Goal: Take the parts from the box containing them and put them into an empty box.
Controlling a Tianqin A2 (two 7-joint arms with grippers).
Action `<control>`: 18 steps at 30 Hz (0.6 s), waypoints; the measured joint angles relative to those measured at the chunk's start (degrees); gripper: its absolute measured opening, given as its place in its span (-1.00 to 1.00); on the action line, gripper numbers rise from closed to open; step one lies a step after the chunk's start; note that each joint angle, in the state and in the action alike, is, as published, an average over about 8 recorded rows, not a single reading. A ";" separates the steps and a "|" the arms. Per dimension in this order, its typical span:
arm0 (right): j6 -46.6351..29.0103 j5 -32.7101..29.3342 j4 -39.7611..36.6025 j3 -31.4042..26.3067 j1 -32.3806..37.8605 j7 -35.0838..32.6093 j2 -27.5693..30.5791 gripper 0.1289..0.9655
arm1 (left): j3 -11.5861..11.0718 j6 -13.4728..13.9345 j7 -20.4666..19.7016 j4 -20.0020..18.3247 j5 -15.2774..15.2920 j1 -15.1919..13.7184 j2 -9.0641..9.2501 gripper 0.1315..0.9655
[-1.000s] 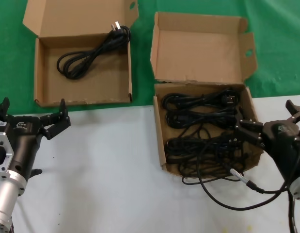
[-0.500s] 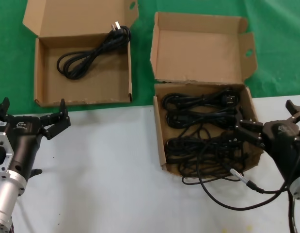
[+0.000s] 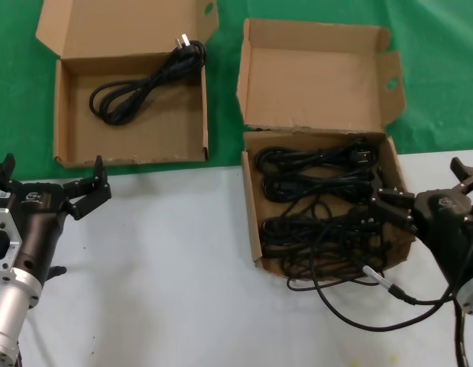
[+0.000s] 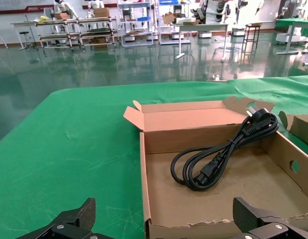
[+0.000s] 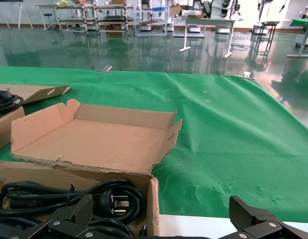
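Note:
The squarish cardboard box (image 3: 252, 222) with one holed lid flap holds several black power cords (image 3: 320, 222); a pronged plug (image 5: 110, 199) lies at its far corner. The wide shallow box (image 3: 131, 159) at the back left holds one looped cord (image 3: 137, 88), also seen in the left wrist view (image 4: 218, 159). My left gripper (image 3: 51, 174) hovers open over the white table just in front of the shallow box (image 4: 144, 169), holding nothing. My right gripper (image 3: 423, 187) stands open at the cord box's right wall (image 5: 153, 204), with nothing between its fingers.
A thin black cable with a silver connector (image 3: 380, 278) trails out of the cord box onto the white table (image 3: 167, 260). Green cloth (image 3: 14, 115) covers the surface behind both boxes. Both lids stand open at the far side.

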 joint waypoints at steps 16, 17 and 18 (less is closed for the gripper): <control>0.00 0.00 0.00 0.00 0.00 0.00 0.00 1.00 | 0.00 0.00 0.00 0.00 0.00 0.00 0.00 1.00; 0.00 0.00 0.00 0.00 0.00 0.00 0.00 1.00 | 0.00 0.00 0.00 0.00 0.00 0.00 0.00 1.00; 0.00 0.00 0.00 0.00 0.00 0.00 0.00 1.00 | 0.00 0.00 0.00 0.00 0.00 0.00 0.00 1.00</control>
